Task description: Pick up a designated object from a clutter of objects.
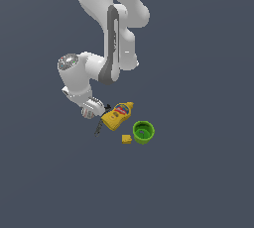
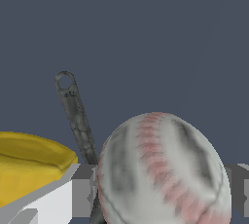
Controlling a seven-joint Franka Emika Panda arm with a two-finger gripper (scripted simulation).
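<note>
Plain dark blue-grey counter point(image 1: 198, 172) everywhere, no walls or edges to speak of, just a flat simulator surface.

Exterior view first: the white Panda arm point(image 1: 111, 38) drops in from the top and bends down toward a small clutter of stuff near the middle. Its gripper point(image 1: 93, 109) sits low at the exterior view's left end of the pile, right up against the yellow mustard bottle point(image 1: 117, 115), which is lying on its side with the cap end pointing up and to the exterior view's right. A thin dark tool point(image 1: 98, 128) pokes out just below the gripper, beside the bottle. The small yellow block point(image 1: 127, 139) sits just below the bottle, and the green cup point(image 1: 143, 132) stands upright just beside the block, on the exterior view's right, mouth open to the camera. I can't really pick out the ball from here, the wrist hides it.

Wrist view: the baseball point(image 2: 163, 169) fills the lower part of the frame, white with red stitching, sitting right between the two grey fingers point(image 2: 83, 191), one on each side. They look closed onto it, touching or very nearly so. The dark tool lies on the counter behind the ball, its ring end pointing away. The bottle's yellow body shows close beside one finger.
</note>
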